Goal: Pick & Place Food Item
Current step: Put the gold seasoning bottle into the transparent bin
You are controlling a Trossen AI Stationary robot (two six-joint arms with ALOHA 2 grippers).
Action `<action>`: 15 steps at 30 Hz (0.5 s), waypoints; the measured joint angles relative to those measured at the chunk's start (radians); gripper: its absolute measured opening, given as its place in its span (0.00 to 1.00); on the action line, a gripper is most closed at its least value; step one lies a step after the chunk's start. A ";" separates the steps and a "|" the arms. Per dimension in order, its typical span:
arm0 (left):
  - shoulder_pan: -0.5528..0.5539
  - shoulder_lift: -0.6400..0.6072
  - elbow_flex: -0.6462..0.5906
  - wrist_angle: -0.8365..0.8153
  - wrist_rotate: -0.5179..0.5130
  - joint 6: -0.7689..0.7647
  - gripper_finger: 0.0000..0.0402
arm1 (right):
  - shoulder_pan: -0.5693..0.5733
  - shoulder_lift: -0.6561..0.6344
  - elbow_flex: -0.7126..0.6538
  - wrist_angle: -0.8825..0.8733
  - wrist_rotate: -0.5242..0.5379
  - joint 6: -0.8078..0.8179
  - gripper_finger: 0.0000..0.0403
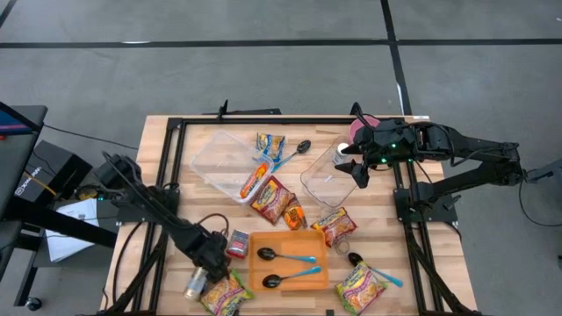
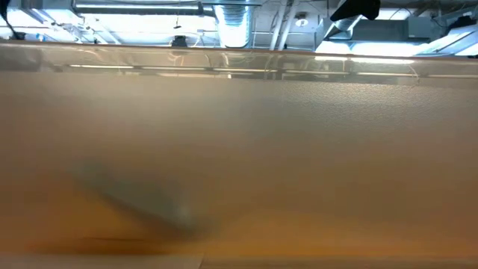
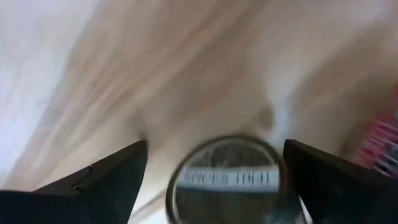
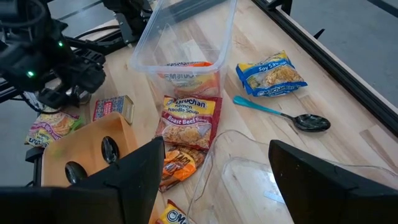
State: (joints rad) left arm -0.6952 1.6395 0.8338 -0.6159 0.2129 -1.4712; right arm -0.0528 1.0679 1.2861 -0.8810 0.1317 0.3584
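The left gripper [image 1: 200,274] stands open over a small silver round can [image 1: 195,283] at the wooden table's [image 1: 386,237] near-left corner. The right gripper [image 1: 360,169] hovers open above a clear plastic container [image 1: 327,175].

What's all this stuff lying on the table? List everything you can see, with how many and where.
Clear plastic tubs: two; one at the table's back middle, one under the right claw.
Orange tray: one, front middle, holding two black spoons with blue handles.
Other spoons: two; one at the back, one front right.
Noodle packets: about six, scattered; blue one at the back, red one mid-table.
Small red box: one, left of the tray.
Metal can: one, front left.
Left claw: open, over the can.
Right claw: open, above the right tub.
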 joint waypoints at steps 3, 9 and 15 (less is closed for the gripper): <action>0.001 0.016 0.005 -0.020 0.004 -0.095 0.90 | 0.000 0.000 0.000 0.000 0.000 0.000 0.70; 0.000 -0.009 -0.002 -0.049 0.026 -0.264 0.84 | -0.001 0.000 0.000 -0.001 0.000 -0.001 0.70; 0.000 -0.050 -0.002 -0.052 0.022 -0.319 0.80 | -0.003 0.000 0.000 0.000 0.000 -0.030 0.70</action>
State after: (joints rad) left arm -0.6952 1.5895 0.8318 -0.6683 0.2351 -1.7901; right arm -0.0555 1.0679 1.2861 -0.8814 0.1320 0.3279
